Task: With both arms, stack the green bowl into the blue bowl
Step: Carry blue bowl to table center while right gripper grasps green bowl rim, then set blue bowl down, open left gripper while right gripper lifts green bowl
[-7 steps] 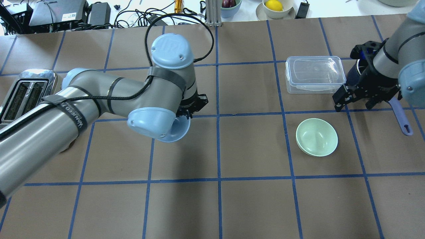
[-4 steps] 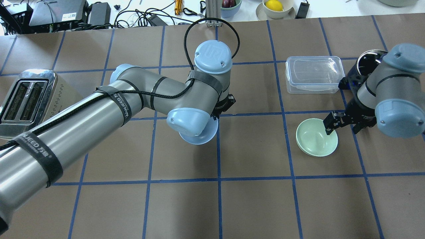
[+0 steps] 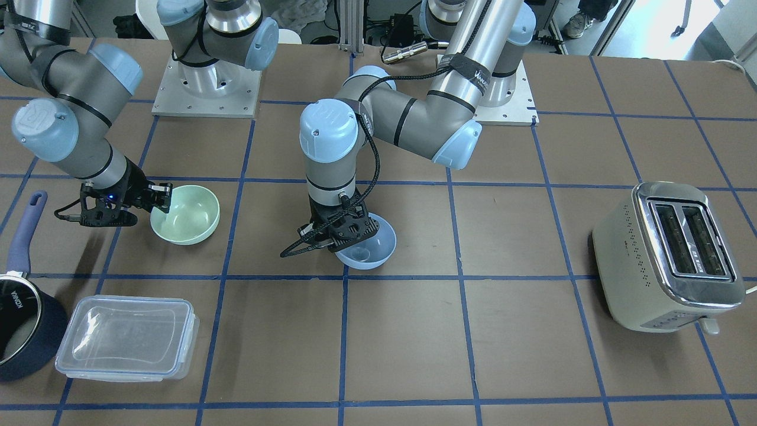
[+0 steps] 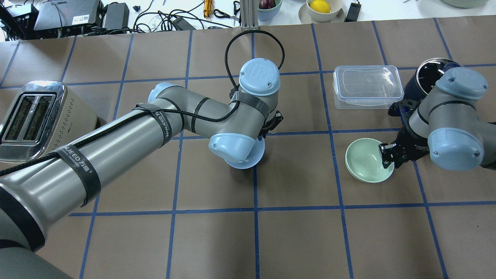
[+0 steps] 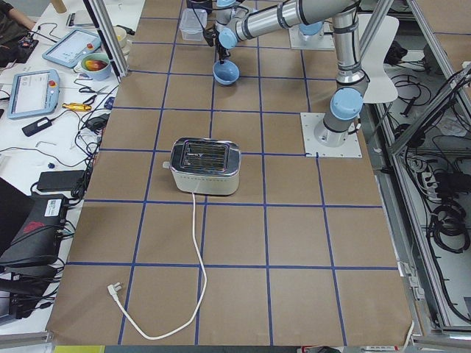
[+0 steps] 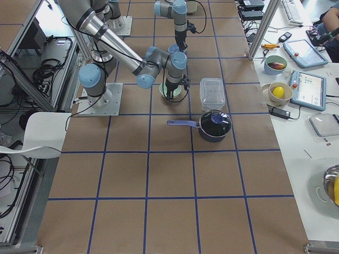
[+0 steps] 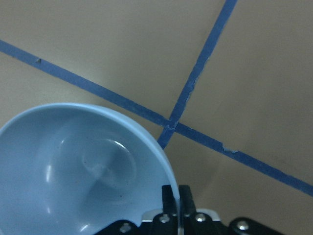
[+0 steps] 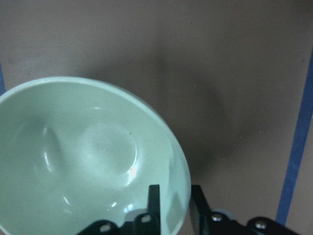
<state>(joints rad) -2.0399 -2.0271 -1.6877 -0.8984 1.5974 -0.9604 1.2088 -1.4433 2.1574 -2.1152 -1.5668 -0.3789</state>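
— Two bowls, then. Where are they?

— The green one on the brown worktop (image 3: 532, 355), the blue one at the left gripper, well apart. The green bowl (image 3: 189, 216) sits upright on the robot's right side. The blue bowl (image 3: 369, 251) is near the middle, just beside a crossing of the blue tape lines (image 7: 171, 125).

— Is the left gripper (image 7: 177, 208) on anything?

— Yes. Its fingers (image 7: 167, 196) are pinched tight on the blue bowl's rim, one inside the wall and one outside. The wrist stands nearly upright over that edge, and from overhead it hides part of the bowl.

— Does that bowl rest on the worktop or hang above it?

— I cannot tell from these views.

— And the right gripper (image 8: 175, 196)?

— It has come in at the green bowl's rim on the side toward the saucepan (image 3: 20, 313). One finger is inside the bowl and one outside, spread apart, with a gap showing between the inner finger and the wall. No grip there.

— What else is about?

— A clear container (image 3: 127, 337) with its lid on, next to the saucepan, both beyond the green bowl from the robot. A toaster (image 3: 668, 254) stands at the robot's left end.
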